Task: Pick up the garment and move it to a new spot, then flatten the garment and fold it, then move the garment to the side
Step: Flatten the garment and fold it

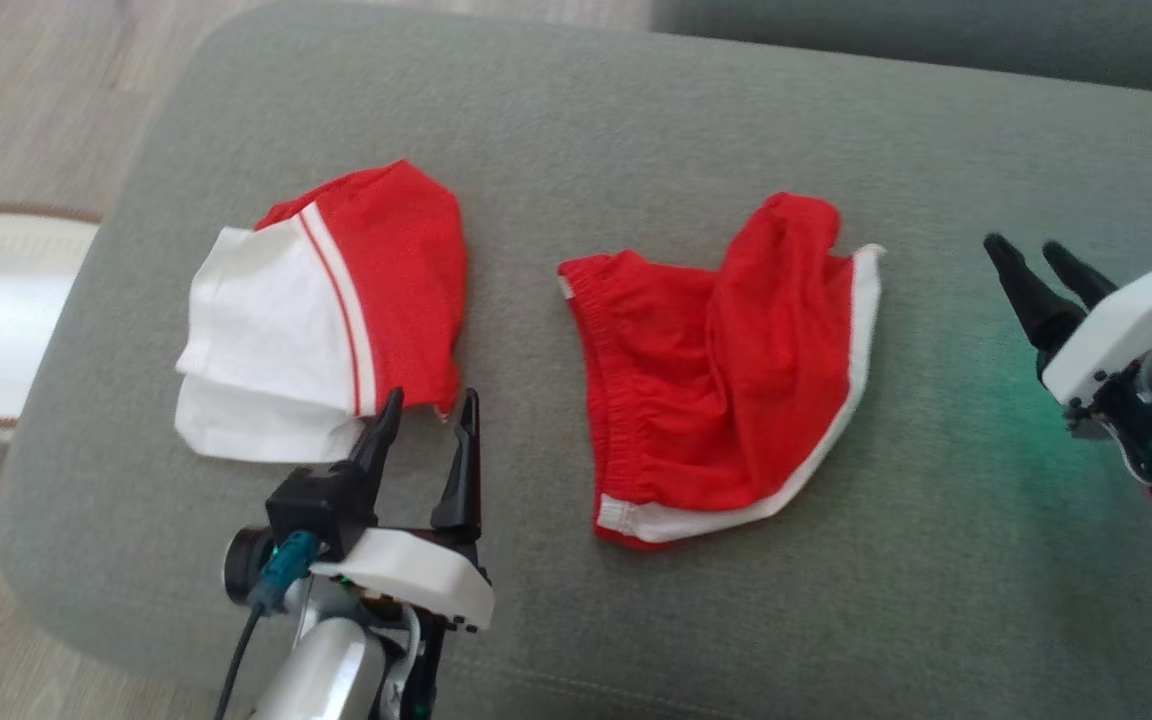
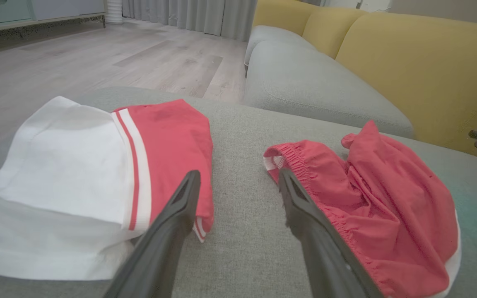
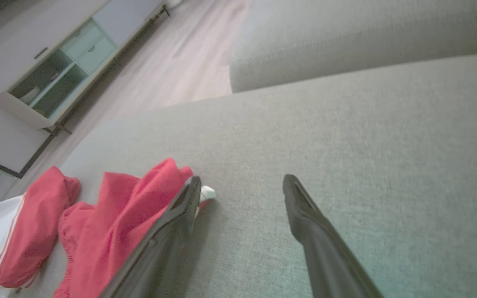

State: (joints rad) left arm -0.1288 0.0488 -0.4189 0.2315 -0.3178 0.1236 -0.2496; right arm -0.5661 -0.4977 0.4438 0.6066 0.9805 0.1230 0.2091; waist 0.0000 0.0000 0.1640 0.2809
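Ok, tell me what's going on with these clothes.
A two-armed robot is working over a grey cushion. A folded red-and-white garment lies at its left, crumpled red shorts in the middle. Both grippers are open and empty: the left gripper hovers by the folded garment's near edge, the right gripper off to the shorts' right.

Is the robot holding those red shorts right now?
No: the red shorts lie on the grey cushion, with the left gripper and right gripper open and apart from them.
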